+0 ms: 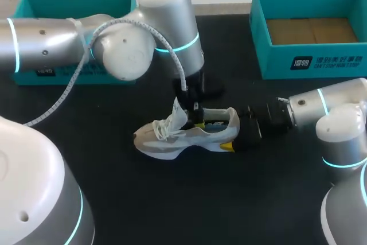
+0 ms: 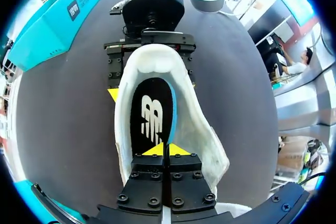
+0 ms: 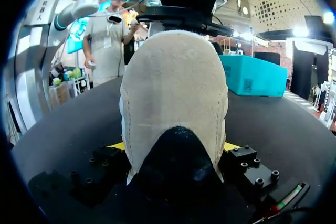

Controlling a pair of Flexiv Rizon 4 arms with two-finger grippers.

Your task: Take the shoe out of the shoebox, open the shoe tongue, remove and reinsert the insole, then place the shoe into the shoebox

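A white sneaker [image 1: 183,135] lies on the black table, toe to the left and heel to the right. My right gripper [image 1: 234,136] clasps the heel from both sides; in the right wrist view the heel [image 3: 173,77] fills the space between its fingers. My left gripper [image 2: 167,149] reaches down into the shoe's opening. It is shut on the front end of the black insole [image 2: 152,116], whose blue edge stands slightly lifted. The tongue and laces [image 1: 172,120] are pulled up toward the toe. The teal shoebox [image 1: 309,64] stands open at the back right.
A second teal box part [image 1: 34,4] sits at the back left, half hidden behind my left arm [image 1: 137,32]. Bare black tabletop [image 1: 189,199] stretches in front of the shoe.
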